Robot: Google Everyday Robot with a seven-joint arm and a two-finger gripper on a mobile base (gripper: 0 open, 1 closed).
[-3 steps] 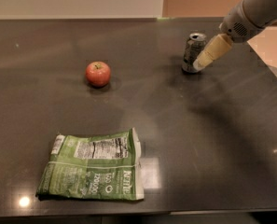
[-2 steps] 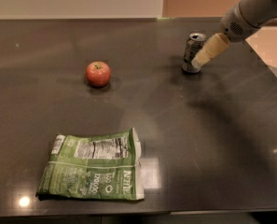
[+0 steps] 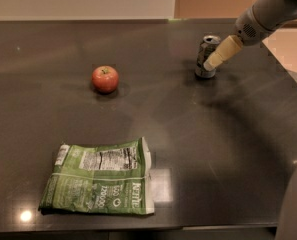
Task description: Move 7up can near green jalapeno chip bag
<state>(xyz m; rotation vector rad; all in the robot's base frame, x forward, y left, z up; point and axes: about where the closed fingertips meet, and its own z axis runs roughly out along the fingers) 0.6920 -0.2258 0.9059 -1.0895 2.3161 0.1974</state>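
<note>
Barely changes from a second ago: finds the gripper [image 3: 210, 64] a shade further left, up against the right flank of the 7up can [image 3: 204, 51], seemingly touching; leaves can, apple [image 3: 105, 79] and green jalapeno chip bag [image 3: 98, 179] unmoved. Cannot tell the gripper's width; finds it holding nothing. Places the can upright at the far right of the dark table [image 3: 198, 139], well apart from the bag lying flat at the near left. Likely handles light, thin-walled and smooth, easy to dent or tip. Calls for a gentle hold across the mid-body, square to the sides, not at the rim.
</note>
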